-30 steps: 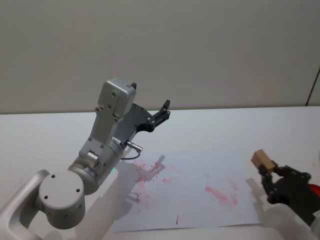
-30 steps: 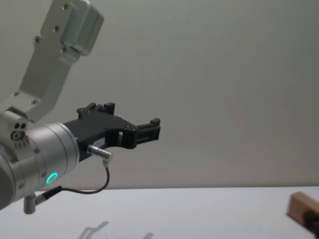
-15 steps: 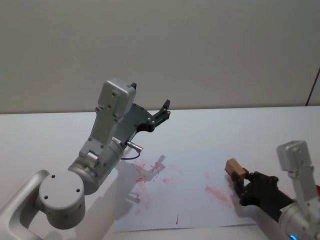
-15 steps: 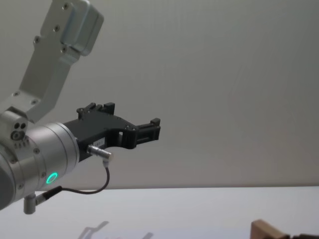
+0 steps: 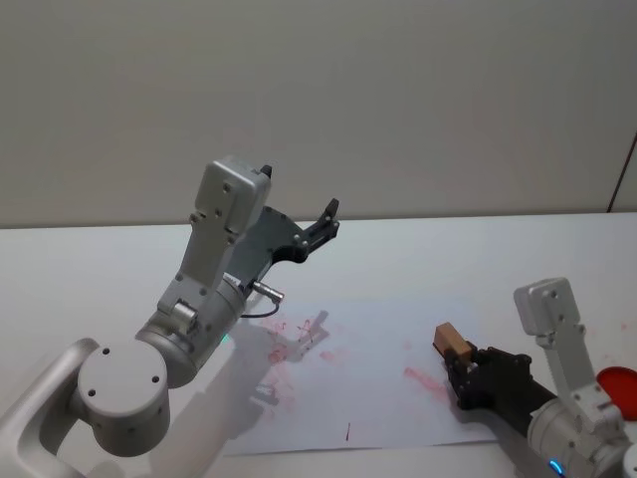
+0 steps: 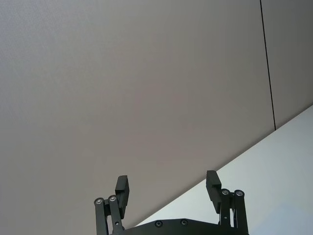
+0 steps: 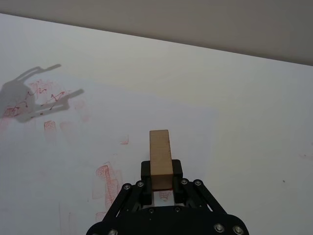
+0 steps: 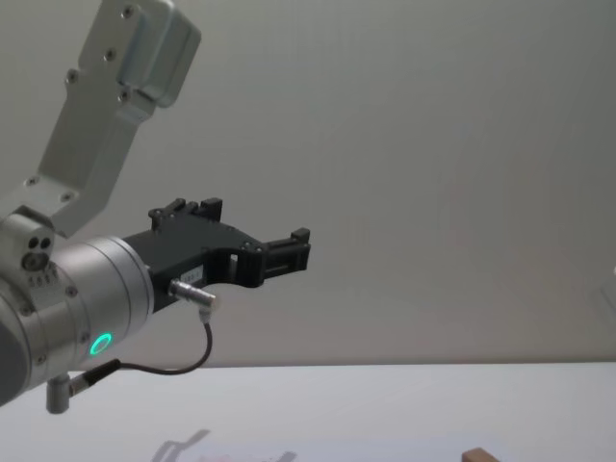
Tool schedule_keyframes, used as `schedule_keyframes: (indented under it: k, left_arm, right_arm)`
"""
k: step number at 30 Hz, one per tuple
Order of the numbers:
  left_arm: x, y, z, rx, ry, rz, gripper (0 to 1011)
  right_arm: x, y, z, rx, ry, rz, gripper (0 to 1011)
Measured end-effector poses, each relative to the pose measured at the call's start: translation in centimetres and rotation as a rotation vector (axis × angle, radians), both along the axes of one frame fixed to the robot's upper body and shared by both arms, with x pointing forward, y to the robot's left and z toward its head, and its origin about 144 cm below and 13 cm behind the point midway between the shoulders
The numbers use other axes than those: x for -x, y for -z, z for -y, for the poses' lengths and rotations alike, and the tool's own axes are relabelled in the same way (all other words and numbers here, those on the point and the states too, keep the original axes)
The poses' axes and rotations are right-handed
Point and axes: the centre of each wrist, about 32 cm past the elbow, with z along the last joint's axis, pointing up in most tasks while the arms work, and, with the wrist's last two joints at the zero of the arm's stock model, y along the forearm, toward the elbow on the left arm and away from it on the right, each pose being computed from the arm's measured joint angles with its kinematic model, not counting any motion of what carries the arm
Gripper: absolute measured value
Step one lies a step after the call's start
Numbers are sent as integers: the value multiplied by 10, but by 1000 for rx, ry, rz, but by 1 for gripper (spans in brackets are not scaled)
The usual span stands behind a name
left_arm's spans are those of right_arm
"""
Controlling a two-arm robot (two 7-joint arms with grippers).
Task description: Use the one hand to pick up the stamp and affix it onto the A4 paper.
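The stamp [image 5: 451, 341], a small light-brown wooden block, is held in my right gripper [image 5: 459, 360], which is shut on it low over the right part of the A4 paper [image 5: 368, 388]. In the right wrist view the stamp [image 7: 160, 157] sticks out past the black fingers [image 7: 145, 171], with the red-marked paper [image 7: 73, 147] beyond it. I cannot tell whether it touches the sheet. The stamp's top [image 8: 478, 454] shows at the chest view's lower edge. My left gripper [image 5: 326, 221] hangs raised and open above the table's left half, also seen in the left wrist view [image 6: 167, 186] and the chest view [image 8: 294, 250].
Red ink smears [image 5: 289, 344] mark the paper's left and right parts. A round red object [image 5: 615, 383] lies on the white table [image 5: 448, 254] beside the right arm. The left arm's silver body [image 5: 199, 309] stands over the paper's left edge.
My right gripper has carried the stamp leftward and down, from beyond the paper's right edge to low over its right part. The left arm has not moved.
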Motion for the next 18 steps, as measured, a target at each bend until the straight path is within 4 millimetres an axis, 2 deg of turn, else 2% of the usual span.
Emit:
schedule_keyframes:
  k: [10, 18]
  left_arm:
    - [0, 0, 0, 0, 0, 0, 1001]
    - [0, 0, 0, 0, 0, 0, 1001]
  right_arm:
    - [-2, -5, -7, -18, 5, -1, 217]
    - [-5, -30, -6, -96, 23, 81, 217]
